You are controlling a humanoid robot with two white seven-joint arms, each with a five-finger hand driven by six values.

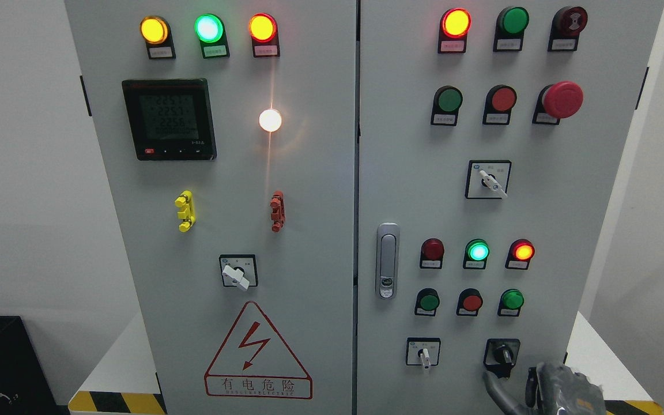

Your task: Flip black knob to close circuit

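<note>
The black knob point(503, 353) sits on a black plate at the lower right of the grey control cabinet's right door point(516, 207). Its handle points up and to the left. My right hand point(545, 389) rises from the bottom edge just below and right of the knob. One dark finger point(496, 389) reaches up to just under the knob's plate; I cannot tell if it touches. The hand holds nothing. My left arm is out of view.
A white selector switch point(425, 356) sits left of the knob. Above are lit and unlit buttons point(476, 252), another selector point(490, 180), a red emergency stop point(562, 99) and a door latch point(387, 260). The left door carries a meter point(169, 119).
</note>
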